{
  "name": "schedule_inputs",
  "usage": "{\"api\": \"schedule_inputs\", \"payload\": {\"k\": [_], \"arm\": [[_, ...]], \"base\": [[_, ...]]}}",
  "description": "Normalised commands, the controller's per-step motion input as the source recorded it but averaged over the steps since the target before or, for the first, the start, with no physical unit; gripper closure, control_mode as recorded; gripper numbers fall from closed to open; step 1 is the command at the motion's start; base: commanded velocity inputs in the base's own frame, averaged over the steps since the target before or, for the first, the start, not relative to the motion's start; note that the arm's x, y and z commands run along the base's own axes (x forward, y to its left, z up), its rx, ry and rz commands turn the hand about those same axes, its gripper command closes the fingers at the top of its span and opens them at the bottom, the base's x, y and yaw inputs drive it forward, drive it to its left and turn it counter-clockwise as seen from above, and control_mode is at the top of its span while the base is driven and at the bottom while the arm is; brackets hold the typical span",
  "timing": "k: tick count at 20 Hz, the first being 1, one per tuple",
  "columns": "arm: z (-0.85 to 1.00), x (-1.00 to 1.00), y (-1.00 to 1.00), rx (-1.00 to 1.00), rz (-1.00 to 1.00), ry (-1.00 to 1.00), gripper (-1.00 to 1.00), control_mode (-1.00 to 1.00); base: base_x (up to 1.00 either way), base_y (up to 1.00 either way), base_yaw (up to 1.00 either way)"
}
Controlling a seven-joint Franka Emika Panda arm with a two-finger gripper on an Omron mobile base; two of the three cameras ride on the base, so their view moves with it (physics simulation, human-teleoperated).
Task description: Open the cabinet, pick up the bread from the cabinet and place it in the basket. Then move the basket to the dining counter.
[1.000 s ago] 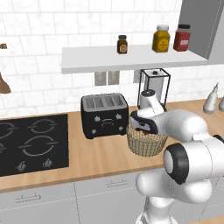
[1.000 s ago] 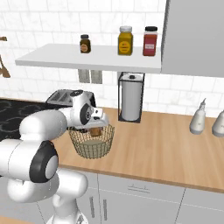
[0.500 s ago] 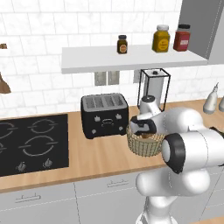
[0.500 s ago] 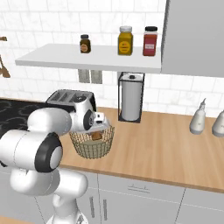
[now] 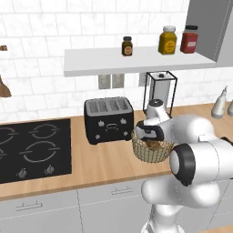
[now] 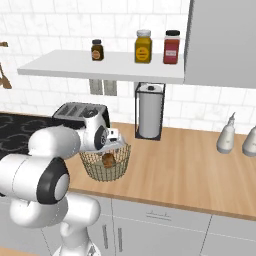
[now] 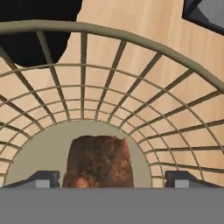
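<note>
- Bread [image 7: 98, 162], a small dark-brown blocky chunk, lies on the floor of the basket [image 6: 106, 162]; the right base view shows it [image 6: 108, 160] through the mesh.
- Basket of thin tan-gold wire, round and bowl-shaped, stands on the wood tabletop [image 6: 190, 160], near its front edge and just to the right of the black toaster [image 5: 109, 119].
- The gripper [image 7: 111, 177] sits over the basket's rim, pointing down into it. In the hand view its fingers [image 7: 41, 178] stand wide apart, one tip on each side of the bread, neither clearly touching it.
- From the left base view, the white hand [image 5: 152, 127] covers the basket's [image 5: 152, 148] back rim.
- Behind the basket, toward the tabletop's back edge, a paper towel roll [image 6: 149, 111] stands upright in a black frame.
- A black hob [image 5: 32, 150] is set into the tabletop's left part.
- On the white wall shelf [image 6: 105, 66] above stand three jars [image 6: 143, 46].
- Two pale bottles [image 6: 226, 135] stand toward the tabletop's right end.
</note>
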Motion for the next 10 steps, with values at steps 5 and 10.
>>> {"api": "schedule_inputs", "payload": {"k": [5, 10], "arm": [[0.55, -0.51, 0.00, 0.00, 0.00, -0.05, -1.00, -1.00], [0.67, -0.73, 0.07, 0.01, 0.00, -0.01, -1.00, -1.00]], "base": [[0.00, 0.00, 0.00], [0.00, 0.00, 0.00]]}}
